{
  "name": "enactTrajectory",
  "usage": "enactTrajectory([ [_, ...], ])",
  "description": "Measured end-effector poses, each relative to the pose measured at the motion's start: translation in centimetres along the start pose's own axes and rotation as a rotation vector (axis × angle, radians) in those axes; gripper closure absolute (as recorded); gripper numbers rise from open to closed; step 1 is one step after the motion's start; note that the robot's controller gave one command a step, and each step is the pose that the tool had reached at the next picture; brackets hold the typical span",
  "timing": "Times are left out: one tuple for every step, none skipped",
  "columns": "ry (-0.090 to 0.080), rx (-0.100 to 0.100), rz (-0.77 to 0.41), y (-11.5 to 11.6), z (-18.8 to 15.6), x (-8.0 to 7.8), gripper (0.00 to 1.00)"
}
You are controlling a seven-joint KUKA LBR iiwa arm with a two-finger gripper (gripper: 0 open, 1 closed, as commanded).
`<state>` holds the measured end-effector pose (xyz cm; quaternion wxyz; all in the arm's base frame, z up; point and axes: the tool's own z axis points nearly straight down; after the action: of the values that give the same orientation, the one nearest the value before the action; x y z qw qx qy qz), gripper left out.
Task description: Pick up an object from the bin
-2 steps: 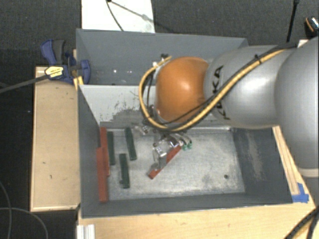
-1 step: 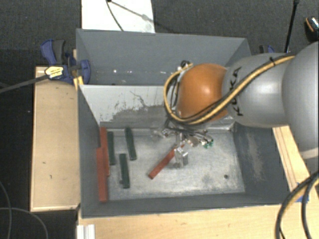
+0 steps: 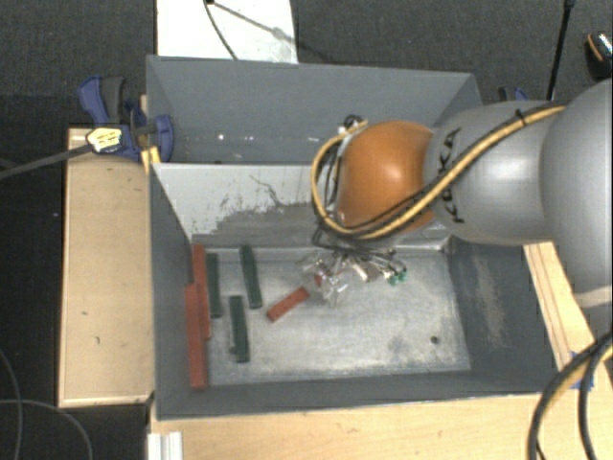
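Note:
My gripper (image 3: 332,284) hangs low over the middle of the bin, just below the orange wrist cover. A short red-orange bar (image 3: 287,304) lies slanted on the bin floor right beside the gripper's left side, its upper end reaching close under the gripper. A dark green bar (image 3: 251,276) lies further left, tilted slightly. Another dark green bar (image 3: 238,328) rests below it, nearer the front.
Along the bin's left wall lie two long red bars (image 3: 197,324) and a dark green bar (image 3: 214,284). The arm and its orange cover with cables hide the back middle of the bin. A small dark speck sits on the floor at the right.

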<state>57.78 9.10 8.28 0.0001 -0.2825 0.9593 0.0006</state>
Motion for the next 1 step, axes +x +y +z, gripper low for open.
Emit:
enactTrajectory([
  [0.002, 0.001, 0.237, 0.40, 0.89, 4.36, 1.00],
])
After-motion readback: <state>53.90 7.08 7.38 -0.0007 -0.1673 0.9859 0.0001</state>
